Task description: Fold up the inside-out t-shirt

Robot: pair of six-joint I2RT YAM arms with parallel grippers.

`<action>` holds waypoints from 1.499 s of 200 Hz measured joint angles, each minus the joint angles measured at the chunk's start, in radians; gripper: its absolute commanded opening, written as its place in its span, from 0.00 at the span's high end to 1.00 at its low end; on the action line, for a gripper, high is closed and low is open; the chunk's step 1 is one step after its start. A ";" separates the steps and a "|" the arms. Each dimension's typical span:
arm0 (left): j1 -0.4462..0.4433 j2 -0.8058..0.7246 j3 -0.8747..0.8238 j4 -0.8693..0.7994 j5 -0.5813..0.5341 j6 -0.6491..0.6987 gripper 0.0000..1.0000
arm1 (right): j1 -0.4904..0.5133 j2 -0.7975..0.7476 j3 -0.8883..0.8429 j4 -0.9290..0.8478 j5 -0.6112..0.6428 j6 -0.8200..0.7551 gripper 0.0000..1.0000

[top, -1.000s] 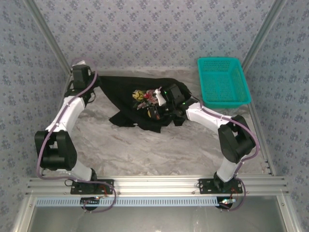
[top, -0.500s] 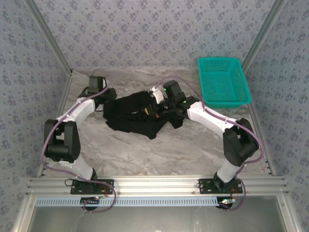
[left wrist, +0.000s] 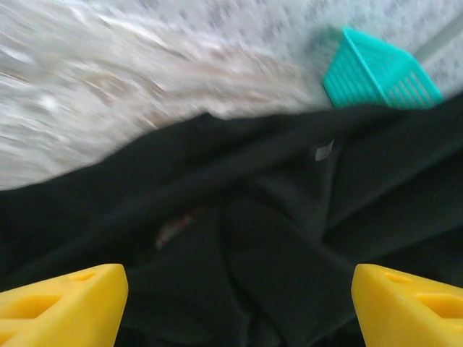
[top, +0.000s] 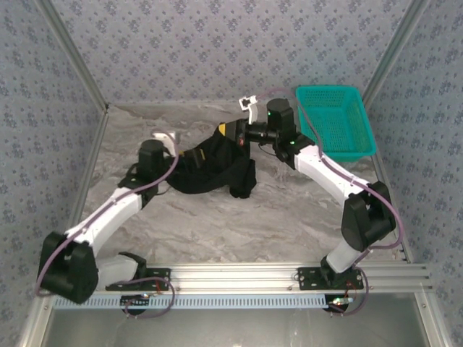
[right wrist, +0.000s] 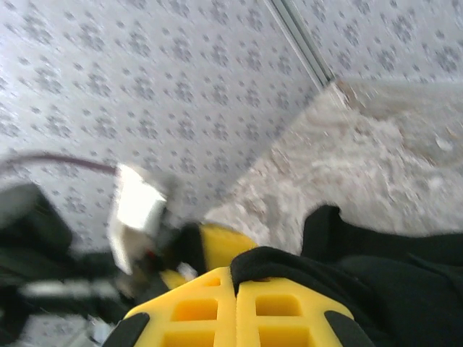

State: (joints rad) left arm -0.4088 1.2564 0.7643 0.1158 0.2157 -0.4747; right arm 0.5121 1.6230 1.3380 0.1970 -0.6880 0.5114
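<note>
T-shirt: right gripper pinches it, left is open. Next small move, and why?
Probably lower the left gripper onto the bunched t-shirt beneath it and close. Its jaws stand open, and the right gripper alone pinches the cloth; spreading it needs a second grip.

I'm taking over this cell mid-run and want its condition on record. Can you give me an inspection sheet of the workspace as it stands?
Surface: marbled grey table, no stains seen.
Job's things: inside-out t-shirt, black, bunched and hanging from the raised right gripper over mid-table, not folded.
Clutter: teal basket at the far right corner, apart from the shirt; nothing seen inside.
Grippers: left gripper open over the shirt; right gripper shut on an edge of the shirt.
Cables: purple cables run along both arms; no snag seen.
Surroundings: patterned walls; metal rail at the near edge.
</note>
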 measured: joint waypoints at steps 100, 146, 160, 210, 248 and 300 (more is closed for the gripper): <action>-0.131 -0.035 -0.055 0.021 0.032 0.033 0.16 | -0.114 -0.138 0.169 -0.048 -0.141 0.037 1.00; -0.023 -0.134 0.002 0.077 0.124 -0.016 0.14 | -0.187 -0.171 0.171 -0.288 -0.251 -0.139 1.00; -0.021 -0.076 0.056 0.068 0.159 -0.038 0.14 | -0.192 -0.190 0.154 -0.354 -0.259 -0.192 1.00; -0.123 0.171 0.238 0.010 0.275 -0.050 0.17 | -0.213 -0.305 -0.040 -0.450 -0.263 -0.253 1.00; -0.173 0.291 0.244 0.017 0.388 -0.101 0.39 | -0.233 -0.312 -0.074 -0.457 -0.260 -0.255 1.00; -0.178 0.386 0.325 0.019 0.438 -0.130 1.00 | -0.243 -0.314 -0.074 -0.432 -0.249 -0.247 1.00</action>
State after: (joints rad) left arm -0.5869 1.6424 1.0893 0.1352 0.6540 -0.6048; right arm 0.2695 1.3087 1.2644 -0.2352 -0.9371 0.2646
